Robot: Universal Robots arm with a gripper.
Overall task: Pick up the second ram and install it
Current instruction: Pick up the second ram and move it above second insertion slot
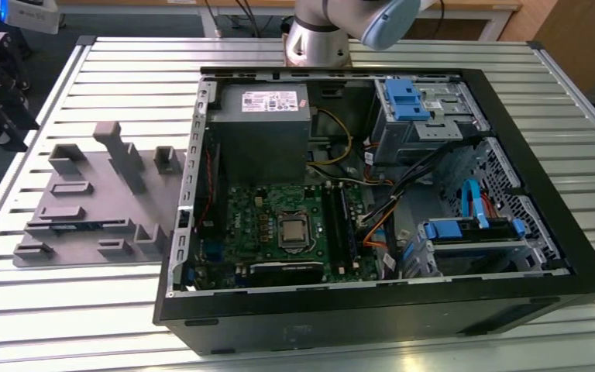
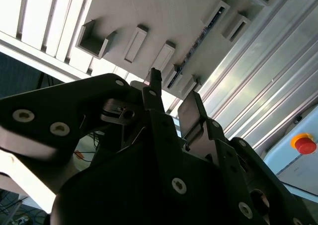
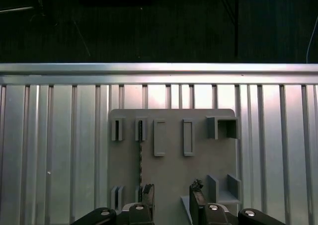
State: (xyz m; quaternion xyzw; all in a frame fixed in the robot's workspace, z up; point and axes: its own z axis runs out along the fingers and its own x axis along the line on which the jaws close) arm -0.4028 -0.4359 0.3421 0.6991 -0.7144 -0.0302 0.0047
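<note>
Slatted table: gripper above tray.

Bright from above in the exterior view, shiny glare on the table. Looks dim and shadowy inside the black case. White glare on the table in both wrist views. Almost black on the gripper in the second wrist view.
</note>
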